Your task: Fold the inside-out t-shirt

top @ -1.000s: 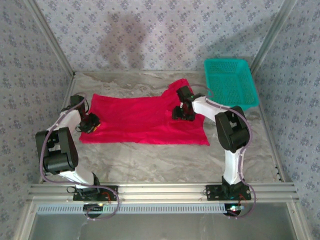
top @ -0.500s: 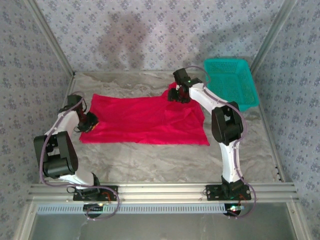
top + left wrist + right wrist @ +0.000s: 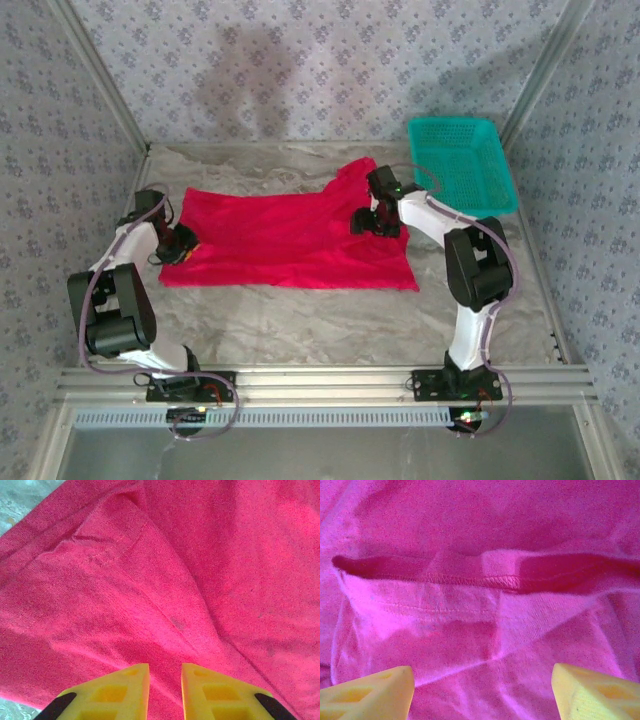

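Pincer check, top external view: I see the left gripper [image 3: 182, 248] low at the left edge of the inside-out t-shirt [image 3: 280, 235], which lies spread flat across the middle of the table [image 3: 330, 320], and the right gripper [image 3: 366, 222] over the cloth near its far right corner, close to the teal basket [image 3: 460, 160]. On the left wrist camera, its yellow fingers [image 3: 125, 690] stand a narrow gap apart, red cloth showing through and nothing clamped that I can make out. On the right wrist camera, the fingers stand wide apart above a stitched hem [image 3: 470, 579] crossing a raised fold.
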{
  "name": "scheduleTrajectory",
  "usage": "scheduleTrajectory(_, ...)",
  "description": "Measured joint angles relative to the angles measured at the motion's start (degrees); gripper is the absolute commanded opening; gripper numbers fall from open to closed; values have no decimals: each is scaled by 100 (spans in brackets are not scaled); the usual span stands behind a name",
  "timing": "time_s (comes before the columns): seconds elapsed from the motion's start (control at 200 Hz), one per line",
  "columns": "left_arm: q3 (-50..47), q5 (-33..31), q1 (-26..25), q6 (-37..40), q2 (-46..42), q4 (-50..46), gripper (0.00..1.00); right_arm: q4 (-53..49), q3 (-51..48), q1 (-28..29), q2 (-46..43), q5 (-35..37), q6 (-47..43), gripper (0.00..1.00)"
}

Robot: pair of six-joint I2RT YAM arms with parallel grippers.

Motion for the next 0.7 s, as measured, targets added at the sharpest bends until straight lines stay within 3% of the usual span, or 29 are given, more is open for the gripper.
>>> scheduleTrajectory(0.385, -44, -4, 0, 9, -7, -22, 25, 306, 907, 15, 929, -138, 352, 74)
scheduleTrajectory(0.7, -44, -2, 181, 26, -232, -153, 26, -144, 1812, 20, 1268, -2, 695, 74)
